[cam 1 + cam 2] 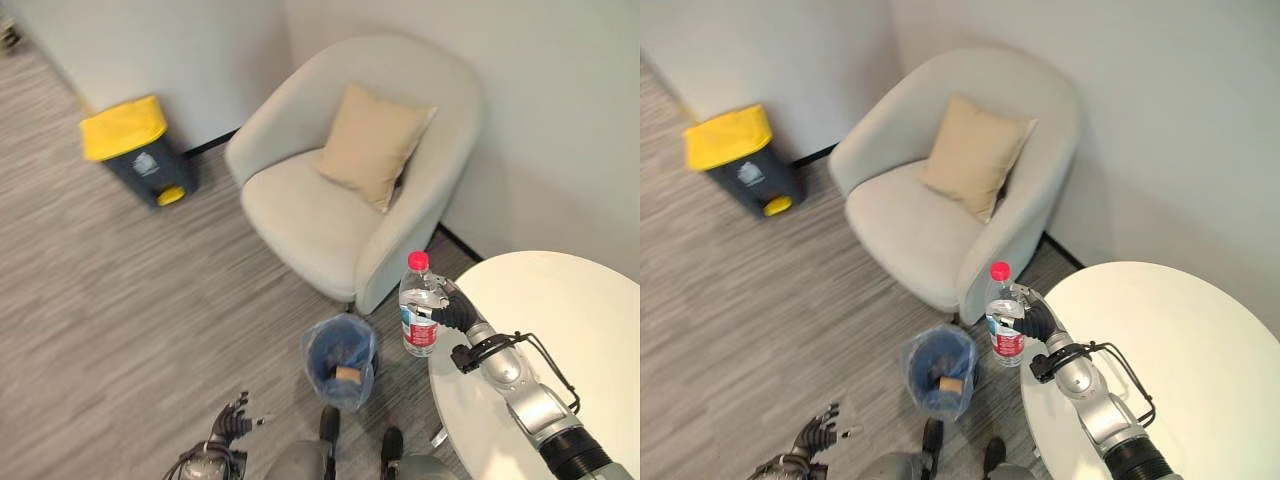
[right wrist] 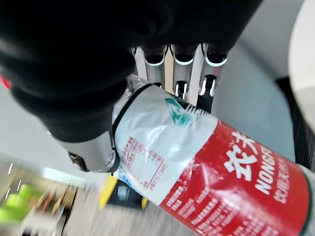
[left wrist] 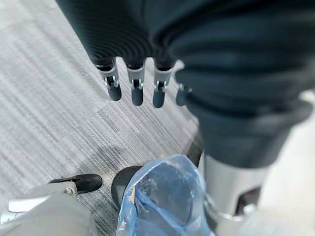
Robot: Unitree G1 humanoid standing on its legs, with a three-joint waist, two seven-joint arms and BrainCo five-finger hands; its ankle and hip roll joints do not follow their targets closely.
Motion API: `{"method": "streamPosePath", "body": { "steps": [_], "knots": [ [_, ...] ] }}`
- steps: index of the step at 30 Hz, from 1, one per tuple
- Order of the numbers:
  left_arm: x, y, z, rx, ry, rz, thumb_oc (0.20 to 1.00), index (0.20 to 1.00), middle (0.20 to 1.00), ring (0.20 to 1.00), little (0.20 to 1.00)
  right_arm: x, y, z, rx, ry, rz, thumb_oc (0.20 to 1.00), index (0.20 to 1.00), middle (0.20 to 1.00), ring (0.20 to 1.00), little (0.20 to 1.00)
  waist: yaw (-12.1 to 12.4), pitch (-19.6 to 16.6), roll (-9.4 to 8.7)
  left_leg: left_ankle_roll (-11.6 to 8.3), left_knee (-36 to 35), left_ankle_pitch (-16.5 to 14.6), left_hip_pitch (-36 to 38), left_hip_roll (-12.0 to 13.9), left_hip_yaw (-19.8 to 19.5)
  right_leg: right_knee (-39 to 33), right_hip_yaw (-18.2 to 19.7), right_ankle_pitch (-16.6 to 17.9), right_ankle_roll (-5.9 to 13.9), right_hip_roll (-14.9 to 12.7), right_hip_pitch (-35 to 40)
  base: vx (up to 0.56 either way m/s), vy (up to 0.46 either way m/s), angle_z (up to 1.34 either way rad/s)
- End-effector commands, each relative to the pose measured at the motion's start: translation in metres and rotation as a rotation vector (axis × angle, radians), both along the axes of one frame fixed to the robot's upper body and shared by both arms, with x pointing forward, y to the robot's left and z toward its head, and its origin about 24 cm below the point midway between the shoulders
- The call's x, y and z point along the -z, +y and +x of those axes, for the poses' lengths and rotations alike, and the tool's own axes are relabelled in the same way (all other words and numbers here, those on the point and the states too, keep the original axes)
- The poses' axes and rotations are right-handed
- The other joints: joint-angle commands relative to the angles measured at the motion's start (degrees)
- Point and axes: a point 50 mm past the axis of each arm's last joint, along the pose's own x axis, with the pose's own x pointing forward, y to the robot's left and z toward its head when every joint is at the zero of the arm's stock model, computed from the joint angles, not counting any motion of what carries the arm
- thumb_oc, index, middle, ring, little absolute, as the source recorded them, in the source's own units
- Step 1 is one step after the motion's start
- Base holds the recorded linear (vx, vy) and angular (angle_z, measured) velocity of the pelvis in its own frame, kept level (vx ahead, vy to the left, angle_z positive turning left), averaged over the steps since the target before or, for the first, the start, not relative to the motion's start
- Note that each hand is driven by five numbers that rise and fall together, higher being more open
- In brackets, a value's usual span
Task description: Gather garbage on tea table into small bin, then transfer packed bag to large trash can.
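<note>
Right hand (image 1: 452,310) curled round water bottle (image 1: 419,305), upright, held off edge of white tea table (image 1: 560,330), above floor beside small bin (image 1: 340,360) lined with blue bag. Left hand (image 1: 232,422) low over carpet, fingers relaxed, holding nothing.

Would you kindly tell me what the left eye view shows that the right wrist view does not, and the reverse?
The left eye view alone gives the small bin lined with a blue plastic bag, the left robot hand low over the floor, and the clear plastic bottle's red cap. The right wrist view alone gives the print on the bottle's label up close. Both share the bottle in the right robot hand, the yellow-lidded dark trash can, and at least part of the cream armchair and the white tea table.
</note>
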Motion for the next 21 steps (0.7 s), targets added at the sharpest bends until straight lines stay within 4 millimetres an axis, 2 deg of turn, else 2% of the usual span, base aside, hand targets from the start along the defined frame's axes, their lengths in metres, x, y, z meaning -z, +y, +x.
{"method": "streamPosePath", "body": {
  "steps": [1, 3, 4, 6, 9, 10, 14, 21],
  "knots": [
    [-0.009, 0.005, 0.014, 0.058, -0.054, 0.049, 1.000, 1.000, 1.000, 1.000, 1.000, -0.025, 0.017, 0.005, -0.074, -0.132, 0.036, 0.200, 0.200, 0.200, 0.200, 0.200, -1.88, -0.45, -3.46, 1.24, 10.20, -11.51, -0.18, 1.57, 5.48, -2.94, 0.94, -1.64, 5.95, -1.96, 0.69, 0.01, 0.076, 0.12],
    [-0.009, 0.006, 0.014, 0.055, -0.055, 0.053, 1.000, 1.000, 1.000, 1.000, 1.000, -0.025, 0.017, 0.005, -0.074, -0.132, 0.033, 0.200, 0.200, 0.200, 0.200, 0.200, -1.91, -0.44, -3.55, 1.15, 10.32, -11.74, 0.09, 2.53, 5.65, -2.78, 0.84, -1.74, 5.99, -2.19, 0.68, 0.03, 0.082, 0.26],
    [-0.009, 0.008, 0.013, 0.047, -0.055, 0.062, 1.000, 1.000, 1.000, 1.000, 1.000, -0.022, 0.017, 0.006, -0.067, -0.119, 0.030, 0.200, 0.200, 0.200, 0.200, 0.200, -1.74, -0.46, -3.33, 0.87, 9.05, -11.43, 0.57, 3.92, 4.67, -2.15, 0.66, -2.43, 6.19, -2.39, 0.33, 0.05, 0.114, 0.14],
    [-0.011, 0.008, 0.014, 0.045, -0.066, 0.060, 1.000, 1.000, 1.000, 1.000, 1.000, -0.021, 0.017, 0.007, -0.063, -0.118, 0.018, 0.200, 0.200, 0.200, 0.200, 0.200, -1.79, -0.28, -2.88, 0.51, 7.61, -10.57, 0.28, 3.67, 3.15, -1.33, 0.79, -2.54, 6.30, -2.69, -0.57, 0.05, 0.151, -0.15],
    [-0.015, 0.009, 0.021, 0.064, -0.087, 0.076, 1.000, 1.000, 1.000, 1.000, 1.000, -0.030, 0.020, 0.014, -0.068, -0.160, 0.006, 0.200, 0.200, 0.200, 0.200, 0.200, -1.92, 0.68, -1.89, 1.11, 5.07, -10.37, -0.14, 3.09, 3.03, 0.90, 1.77, -2.23, 6.57, -3.56, -4.15, -0.07, 0.216, -0.01],
    [-0.020, 0.011, 0.031, 0.070, -0.117, 0.089, 1.000, 1.000, 1.000, 1.000, 1.000, -0.036, 0.026, 0.021, -0.072, -0.188, 0.011, 0.200, 0.200, 0.200, 0.200, 0.200, -1.75, 2.52, -1.71, 1.50, 5.99, -10.25, -2.91, 2.61, 3.38, 3.26, 2.56, -1.45, 6.71, -4.31, -8.15, -0.17, 0.165, 0.10],
    [-0.033, 0.013, 0.053, 0.057, -0.199, 0.104, 1.000, 1.000, 1.000, 1.000, 1.000, -0.053, 0.039, 0.037, -0.078, -0.266, 0.019, 0.200, 0.200, 0.200, 0.200, 0.200, -0.61, 5.73, -1.61, 2.58, 10.35, -11.07, -9.69, 2.09, 4.29, 8.67, 4.06, -1.18, 6.73, -5.93, -15.66, -0.16, 0.146, -0.06],
    [-0.053, 0.007, 0.081, 0.009, -0.323, 0.072, 1.000, 1.000, 1.000, 1.000, 1.000, -0.078, 0.054, 0.061, -0.035, -0.370, 0.043, 0.200, 0.200, 0.200, 0.200, 0.200, 1.15, 10.11, -0.91, 3.41, 20.96, -12.59, -23.12, 1.13, 4.29, 18.95, 4.92, -3.34, 5.99, -8.09, -27.86, -0.09, 0.043, 0.03]
  ]
}}
